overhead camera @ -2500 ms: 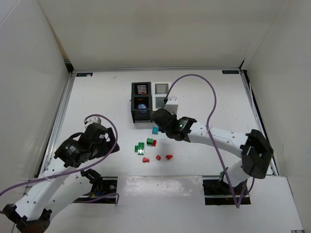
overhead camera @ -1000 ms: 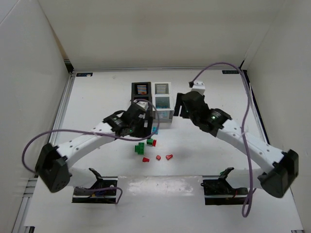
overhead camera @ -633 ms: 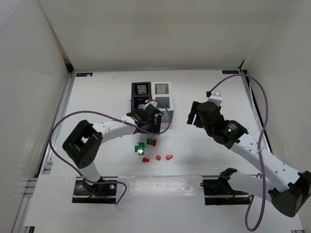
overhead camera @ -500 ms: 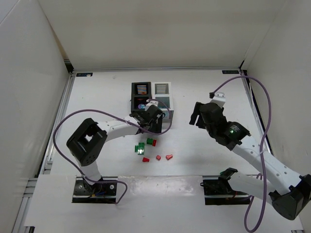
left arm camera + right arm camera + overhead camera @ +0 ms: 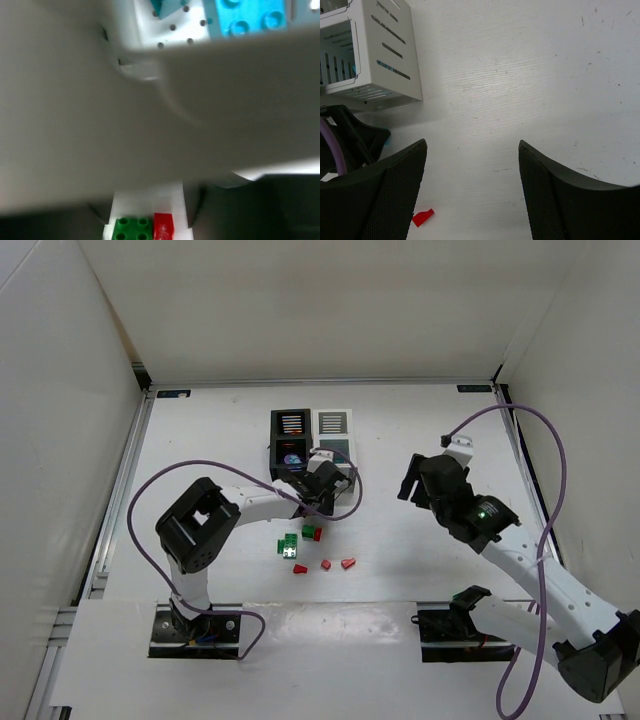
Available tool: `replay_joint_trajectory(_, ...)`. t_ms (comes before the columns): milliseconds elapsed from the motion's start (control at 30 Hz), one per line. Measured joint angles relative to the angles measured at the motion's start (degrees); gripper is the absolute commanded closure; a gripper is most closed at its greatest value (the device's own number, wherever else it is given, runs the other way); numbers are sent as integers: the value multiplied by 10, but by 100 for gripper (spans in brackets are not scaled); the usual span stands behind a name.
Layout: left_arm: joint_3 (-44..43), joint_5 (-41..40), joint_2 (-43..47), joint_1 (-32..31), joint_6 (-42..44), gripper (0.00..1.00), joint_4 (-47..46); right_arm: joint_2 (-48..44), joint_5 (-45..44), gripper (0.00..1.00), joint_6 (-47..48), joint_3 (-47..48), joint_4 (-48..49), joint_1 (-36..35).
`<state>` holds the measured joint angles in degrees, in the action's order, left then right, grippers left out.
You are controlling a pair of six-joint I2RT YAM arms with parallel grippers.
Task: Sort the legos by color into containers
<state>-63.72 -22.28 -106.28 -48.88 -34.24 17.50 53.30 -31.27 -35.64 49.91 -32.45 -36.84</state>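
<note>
Left arm (image 5: pixel 255 502) folded at white bin (image 5: pixel 334 425), jaws unreadable; right arm (image 5: pixel 520 550) apart, jaws spread.

There are two bins, one black (image 5: pixel 291 424) and one white (image 5: pixel 333 424), and two arms, the left (image 5: pixel 250 504) and the right (image 5: pixel 520 552), each trailing one purple cable (image 5: pixel 133 525) (image 5: pixel 520 408). Loose on the table (image 5: pixel 200 460) lie four red legos (image 5: pixel 317 534) (image 5: pixel 299 568) (image 5: pixel 326 564) (image 5: pixel 347 563) and what look like three green ones (image 5: pixel 308 530) (image 5: pixel 288 540) (image 5: pixel 291 553), though two of these sit so close together that they may be a single piece. The blurred left wrist view adds two teal pieces (image 5: pixel 250 17) (image 5: pixel 167 6).
</note>
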Motion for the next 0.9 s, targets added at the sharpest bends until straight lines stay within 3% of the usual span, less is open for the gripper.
replay_joint_trajectory(133,0,-10,-3,0,-8,62,2,-8,2,24,0,-1,0,5)
replay_joint_trajectory(200,0,-14,-2,-2,-10,63,3,-11,2,24,0,-2,0,7)
replay_joint_trajectory(400,0,-32,33,-27,-11,63,45,-22,2,24,-1,-2,0,7)
replay_joint_trajectory(700,-44,-51,231,-58,40,62,81,-41,5,24,-2,-19,4,9)
replay_joint_trajectory(900,-147,-65,201,-46,92,62,71,-42,19,24,-2,-21,5,25)
